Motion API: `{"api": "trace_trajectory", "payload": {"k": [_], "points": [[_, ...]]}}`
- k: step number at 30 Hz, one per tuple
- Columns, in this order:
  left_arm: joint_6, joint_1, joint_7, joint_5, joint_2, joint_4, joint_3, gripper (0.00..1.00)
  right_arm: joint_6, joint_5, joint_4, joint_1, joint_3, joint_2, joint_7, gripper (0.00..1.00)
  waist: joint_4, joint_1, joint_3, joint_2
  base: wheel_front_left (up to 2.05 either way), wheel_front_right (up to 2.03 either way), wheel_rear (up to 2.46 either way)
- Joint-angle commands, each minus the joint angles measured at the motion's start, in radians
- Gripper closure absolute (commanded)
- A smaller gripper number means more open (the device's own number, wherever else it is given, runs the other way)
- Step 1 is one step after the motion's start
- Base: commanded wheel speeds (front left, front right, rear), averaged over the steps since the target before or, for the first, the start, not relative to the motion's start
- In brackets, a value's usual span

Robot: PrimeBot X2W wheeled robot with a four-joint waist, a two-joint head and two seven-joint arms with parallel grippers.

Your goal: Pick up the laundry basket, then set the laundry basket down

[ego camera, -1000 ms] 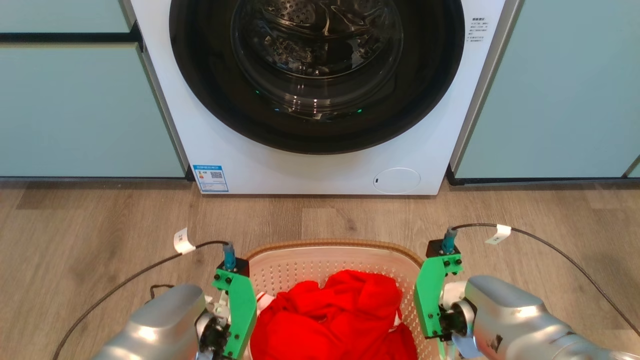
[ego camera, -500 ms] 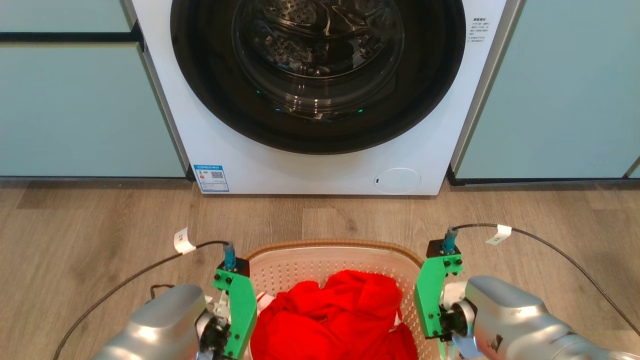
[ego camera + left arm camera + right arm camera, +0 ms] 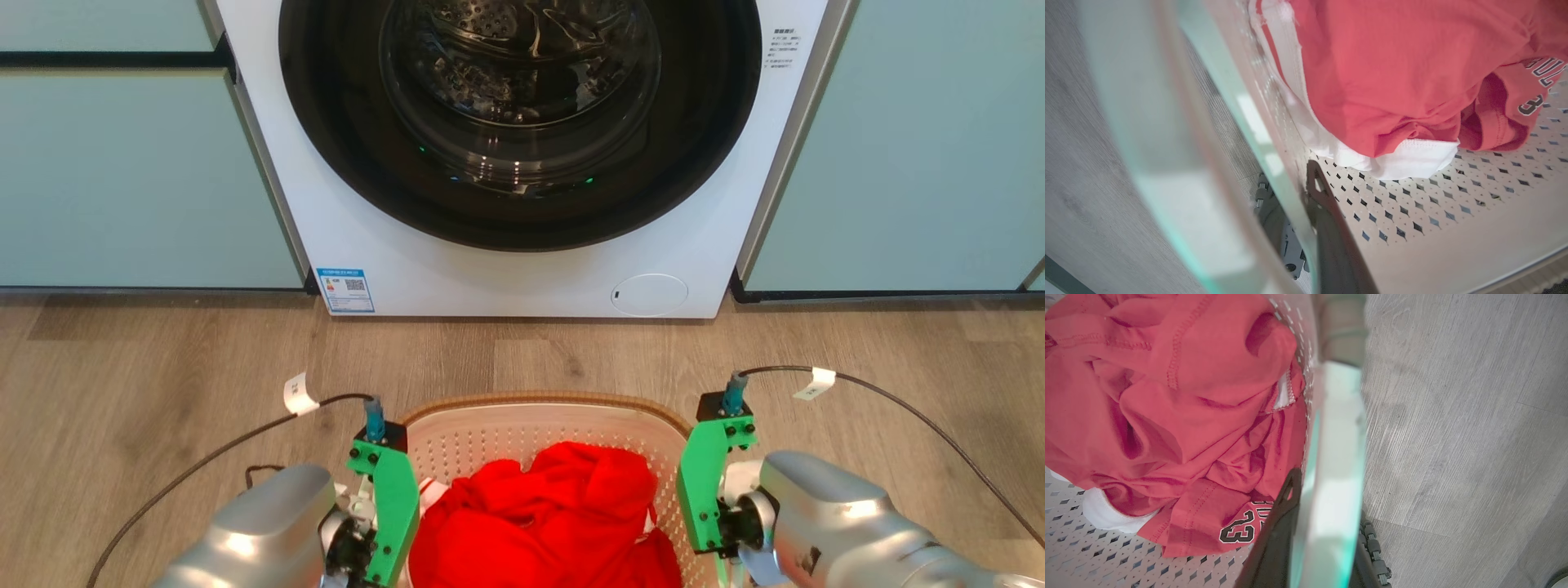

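1. The laundry basket (image 3: 522,437) sits at the bottom centre of the head view, between my two arms, on or just above the wooden floor (image 3: 163,367) (I cannot tell whether its base touches).
2. A crumpled red garment (image 3: 547,514) with white trim lies inside it against the perforated bottom.
3. Left gripper (image 3: 1289,181): jaws drawn nearly together and clamped on the basket's left side wall. In the left wrist view, one dark finger (image 3: 1327,216) lies inside against the perforated wall, and the other is outside it.
4. Right gripper (image 3: 1327,496): same condition, clamped on the basket's right side. One finger (image 3: 1280,522) is inside beside the garment's printed number; the other is outside over the floor.
5. A white front-loading washing machine (image 3: 694,245) stands beyond the basket, well apart from it, with its dark round door facing me.
6. Pale green cabinets (image 3: 122,180) flank the machine on both sides.
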Motion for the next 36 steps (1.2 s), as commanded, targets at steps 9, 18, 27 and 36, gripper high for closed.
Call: {"api": "trace_trajectory", "payload": {"k": [9,18,27,36], "points": [[-0.026,-0.047,0.010,-0.001,-0.032,-0.046,0.008,1.00,0.007,0.002,-0.033,-0.065,0.003,0.029,-0.025,1.00,-0.002,0.0000,0.002,0.0000,0.00,0.00,0.00],[-0.026,-0.057,0.005,-0.004,-0.034,-0.042,0.008,1.00,0.007,0.001,-0.028,-0.074,0.005,0.029,-0.025,1.00,-0.006,0.0000,0.020,0.0000,0.00,0.00,0.00],[-0.026,-0.069,-0.028,-0.002,-0.039,-0.028,0.008,1.00,0.007,-0.006,-0.022,-0.088,0.006,0.029,-0.057,1.00,-0.010,0.0000,0.064,0.0000,0.00,0.00,0.00],[-0.026,-0.128,-0.115,0.023,-0.047,-0.001,0.008,1.00,0.007,-0.036,-0.009,-0.140,0.006,0.029,-0.140,1.00,-0.021,0.0000,0.221,0.0000,0.00,0.00,0.00]]}}
